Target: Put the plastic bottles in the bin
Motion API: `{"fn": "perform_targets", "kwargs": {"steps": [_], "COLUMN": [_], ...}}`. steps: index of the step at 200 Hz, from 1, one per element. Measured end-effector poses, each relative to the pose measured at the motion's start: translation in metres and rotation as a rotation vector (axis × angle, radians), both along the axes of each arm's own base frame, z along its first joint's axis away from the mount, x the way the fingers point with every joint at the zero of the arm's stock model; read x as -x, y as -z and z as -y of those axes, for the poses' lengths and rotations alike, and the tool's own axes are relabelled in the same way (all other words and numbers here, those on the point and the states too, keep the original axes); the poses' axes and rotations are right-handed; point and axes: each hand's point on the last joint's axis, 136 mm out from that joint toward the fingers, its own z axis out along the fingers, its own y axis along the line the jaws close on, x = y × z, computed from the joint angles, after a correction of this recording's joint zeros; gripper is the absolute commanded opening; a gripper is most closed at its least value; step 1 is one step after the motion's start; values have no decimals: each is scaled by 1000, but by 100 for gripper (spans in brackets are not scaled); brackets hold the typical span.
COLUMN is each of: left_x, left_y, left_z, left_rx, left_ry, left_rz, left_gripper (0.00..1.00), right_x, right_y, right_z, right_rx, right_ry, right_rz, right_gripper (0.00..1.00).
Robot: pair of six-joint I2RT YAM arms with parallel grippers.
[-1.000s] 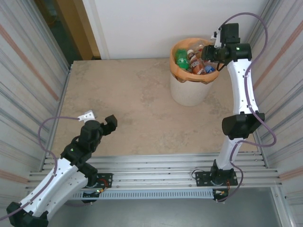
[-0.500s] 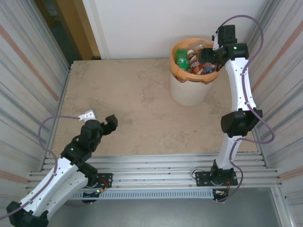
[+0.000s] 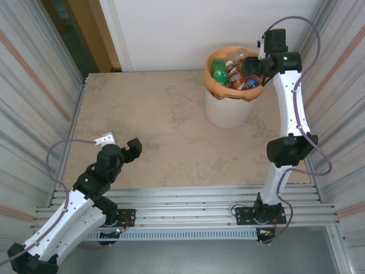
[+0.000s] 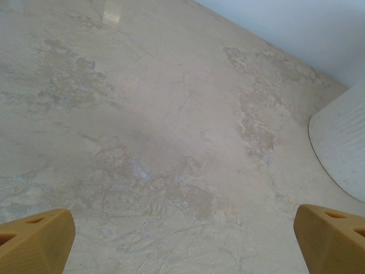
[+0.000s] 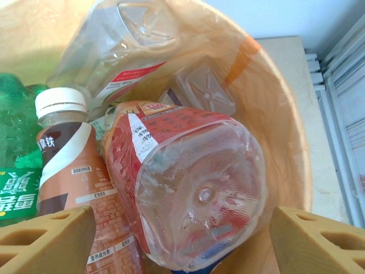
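Observation:
The bin (image 3: 228,111), white with an orange liner (image 5: 274,114), stands at the table's far right and holds several plastic bottles (image 3: 219,71). My right gripper (image 3: 251,65) hangs over its right rim. In the right wrist view a clear bottle with a red label (image 5: 188,188) lies bottom-up on the pile. My right gripper (image 5: 182,242) is open, one finger on each side of it. Beside it are a brown bottle with a white cap (image 5: 68,165), a green bottle (image 5: 14,171) and a clear one (image 5: 120,45). My left gripper (image 3: 121,144) is open over bare table at the near left (image 4: 182,245).
Corrugated metal walls (image 3: 34,91) close in the table on the left and right, and a white wall stands behind the bin. The bin's white side (image 4: 342,148) shows at the right edge of the left wrist view. The marble-patterned tabletop (image 3: 154,114) lies between the arms.
The right wrist has shifted slightly toward the back above the bin. The left arm has not moved.

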Motion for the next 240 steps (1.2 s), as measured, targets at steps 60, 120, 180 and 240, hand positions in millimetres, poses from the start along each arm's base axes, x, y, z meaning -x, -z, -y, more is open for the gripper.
{"fn": "perform_targets", "kwargs": {"steps": [60, 120, 180, 240], "left_x": [0, 0, 0, -1], "left_y": [0, 1, 1, -9], "left_z": [1, 1, 1, 2], "left_rx": [2, 3, 3, -3], "left_ry": [4, 7, 7, 15], "left_rz": [-1, -3, -3, 16], "left_gripper": [99, 99, 99, 99], "right_x": [-13, -23, -12, -5], "right_y": [-21, -15, 25, 16], "right_z": [-1, 0, 11, 5], "right_rx": [-3, 6, 2, -27], "right_ry": [-1, 4, 31, 5], "right_rz": [101, 123, 60, 80], "right_gripper": [55, 37, 36, 49]}}
